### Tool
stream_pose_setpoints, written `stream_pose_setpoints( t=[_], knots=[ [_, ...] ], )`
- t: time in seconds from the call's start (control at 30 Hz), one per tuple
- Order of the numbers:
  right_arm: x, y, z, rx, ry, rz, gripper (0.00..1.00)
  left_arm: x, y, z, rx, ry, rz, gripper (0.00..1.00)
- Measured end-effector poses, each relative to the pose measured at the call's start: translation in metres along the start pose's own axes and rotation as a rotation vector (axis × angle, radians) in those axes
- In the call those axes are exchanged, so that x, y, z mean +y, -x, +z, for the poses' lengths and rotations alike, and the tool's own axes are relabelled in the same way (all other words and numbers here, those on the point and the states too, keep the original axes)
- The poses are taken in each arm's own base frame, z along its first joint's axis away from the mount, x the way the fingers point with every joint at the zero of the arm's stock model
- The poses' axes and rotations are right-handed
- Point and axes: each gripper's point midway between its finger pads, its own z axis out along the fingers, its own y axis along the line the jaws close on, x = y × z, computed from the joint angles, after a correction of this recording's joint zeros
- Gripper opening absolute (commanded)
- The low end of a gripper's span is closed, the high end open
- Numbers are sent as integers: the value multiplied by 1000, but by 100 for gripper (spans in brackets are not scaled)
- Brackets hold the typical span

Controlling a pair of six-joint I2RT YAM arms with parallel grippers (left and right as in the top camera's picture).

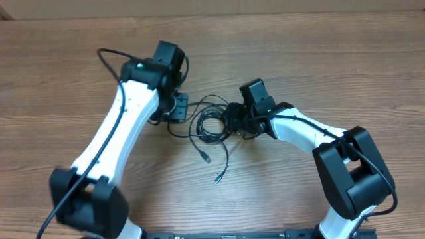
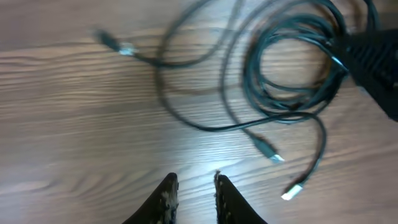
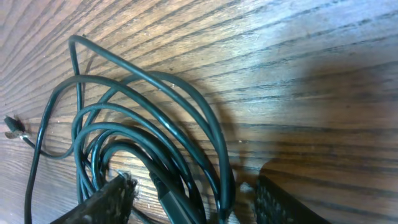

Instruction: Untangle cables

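The bench (image 1: pixel 299 53) carries the cables (image 1: pixel 211 126) near its middle: a coil with loose tails trailing toward the near edge. Our right pincer (image 3: pixel 194 183) stands wide, straddling several strands of the coil without pinching them. We judge it is there to gather or steady that side. Our left pincer (image 2: pixel 194 180) hovers just beside the coil, parted only a little and empty, probably lining up on a free plug end (image 2: pixel 268 152).
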Motion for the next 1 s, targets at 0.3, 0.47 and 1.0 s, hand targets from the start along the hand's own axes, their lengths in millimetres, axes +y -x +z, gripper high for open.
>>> stream_pose_setpoints(
  t=[0.3,0.47,1.0],
  knots=[
    [1,0,0,1,6,0,65,-44,-13,68,245,-217,24,4],
    [2,0,0,2,7,0,66,-48,-30,110,391,-221,10,4],
    [2,0,-1,4,9,-7,67,91,-44,132,482,298,-284,4]
  ],
)
